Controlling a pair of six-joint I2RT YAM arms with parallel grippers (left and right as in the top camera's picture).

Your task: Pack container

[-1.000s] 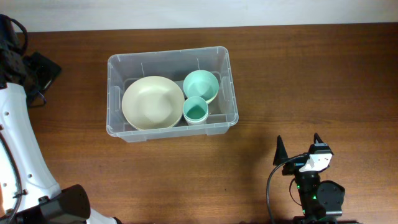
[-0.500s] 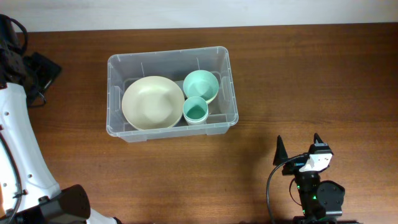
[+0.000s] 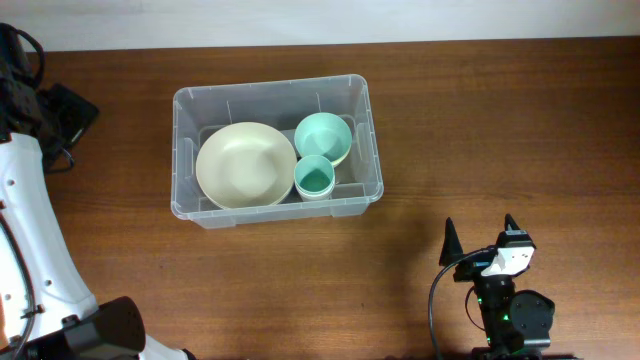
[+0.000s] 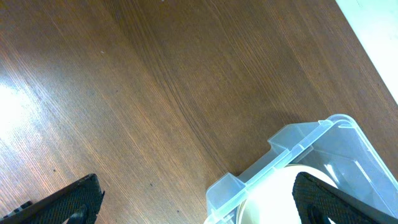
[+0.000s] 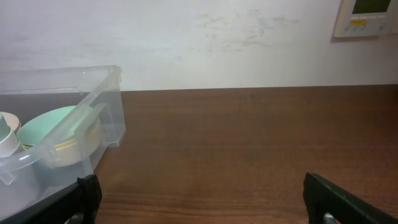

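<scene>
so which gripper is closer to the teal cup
Right. The right gripper hangs off the near right corner of the container, the end holding the teal cup; the left gripper is beyond the opposite end, past the cream bowl.

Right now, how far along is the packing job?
Looks nearly finished: the large clear plastic bin holds a big cream bowl, a mint-green bowl and a smaller mint-green cup. The left gripper and right gripper are open, holding nothing. No loose items show outside it.
</scene>
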